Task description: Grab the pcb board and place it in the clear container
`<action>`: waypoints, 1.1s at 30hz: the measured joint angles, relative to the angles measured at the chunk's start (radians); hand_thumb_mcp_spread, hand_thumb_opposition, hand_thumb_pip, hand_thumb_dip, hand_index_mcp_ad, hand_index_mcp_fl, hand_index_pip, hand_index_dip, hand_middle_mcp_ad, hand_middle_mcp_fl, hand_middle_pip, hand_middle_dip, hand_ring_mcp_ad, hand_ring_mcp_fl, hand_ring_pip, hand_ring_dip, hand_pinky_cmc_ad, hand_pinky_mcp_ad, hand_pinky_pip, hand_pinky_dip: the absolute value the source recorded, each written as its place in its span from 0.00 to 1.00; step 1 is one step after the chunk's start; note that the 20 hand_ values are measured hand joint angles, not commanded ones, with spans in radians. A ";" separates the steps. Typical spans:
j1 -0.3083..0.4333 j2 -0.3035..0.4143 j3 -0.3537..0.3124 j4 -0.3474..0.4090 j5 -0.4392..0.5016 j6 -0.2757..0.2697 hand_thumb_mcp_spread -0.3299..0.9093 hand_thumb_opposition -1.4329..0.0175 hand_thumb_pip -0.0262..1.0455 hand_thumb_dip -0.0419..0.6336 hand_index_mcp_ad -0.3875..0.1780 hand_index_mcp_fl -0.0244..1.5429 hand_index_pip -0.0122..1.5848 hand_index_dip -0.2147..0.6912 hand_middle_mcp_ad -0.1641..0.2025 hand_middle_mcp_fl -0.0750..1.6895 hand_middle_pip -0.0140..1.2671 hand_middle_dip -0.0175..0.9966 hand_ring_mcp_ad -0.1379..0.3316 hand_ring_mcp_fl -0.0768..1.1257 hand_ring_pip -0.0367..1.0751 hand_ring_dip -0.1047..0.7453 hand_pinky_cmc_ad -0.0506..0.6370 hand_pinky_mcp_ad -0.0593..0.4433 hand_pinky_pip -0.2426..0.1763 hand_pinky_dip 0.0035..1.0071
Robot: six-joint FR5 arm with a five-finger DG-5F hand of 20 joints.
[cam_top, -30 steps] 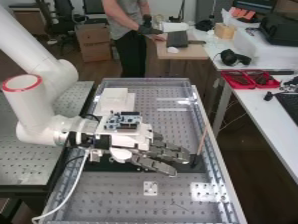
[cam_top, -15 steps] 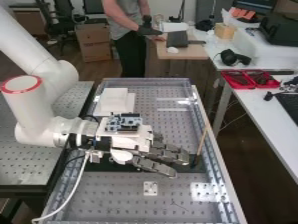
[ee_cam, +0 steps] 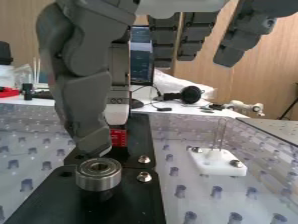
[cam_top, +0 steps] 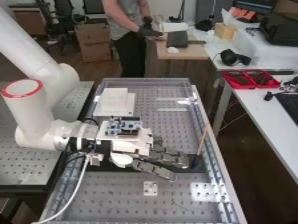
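Over the middle of the perforated bench, the hand (cam_top: 159, 155) extends toward the right side with its fingers relaxed and nothing curled in them. In the wrist view the hand (ee_cam: 83, 95) hangs over a black plate (ee_cam: 126, 200), one digit's tip just behind a round metal bearing (ee_cam: 98, 174). A small red piece with white marks (ee_cam: 118, 137), perhaps the pcb board, stands beside that digit above the black plate. Whether it touches the digit I cannot tell.
A thin wooden stick (cam_top: 201, 142) rises by the bench's right edge. White stacked blocks (cam_top: 114, 100) sit beyond the arm. Near the black plate is a white mount with metal pins (ee_cam: 216, 161). Transparent walls (cam_top: 146, 81) border the bench.
The wrist and the back of the hand have shifted slightly toward the bench's near end and tilted a little. The fingers have kept nearly the same place and pose.
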 joint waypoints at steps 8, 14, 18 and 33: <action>-0.003 -0.008 0.011 -0.007 -0.010 0.000 0.80 0.42 0.39 0.41 0.28 0.17 0.96 0.51 0.68 0.06 0.13 0.17 0.44 0.06 0.11 0.16 0.53 0.51 0.40 0.18; -0.005 -0.013 0.018 -0.010 -0.017 0.003 0.82 0.42 0.39 0.41 0.28 0.17 0.96 0.51 0.68 0.06 0.13 0.17 0.43 0.06 0.11 0.16 0.53 0.51 0.40 0.18; -0.006 -0.016 0.026 -0.014 -0.021 0.004 0.82 0.42 0.39 0.41 0.28 0.17 0.96 0.51 0.68 0.06 0.13 0.17 0.43 0.06 0.11 0.16 0.53 0.51 0.40 0.18; -0.011 -0.028 0.040 -0.027 -0.031 0.002 0.79 0.42 0.39 0.41 0.28 0.14 0.95 0.50 0.68 0.06 0.13 0.17 0.43 0.06 0.11 0.16 0.53 0.51 0.40 0.18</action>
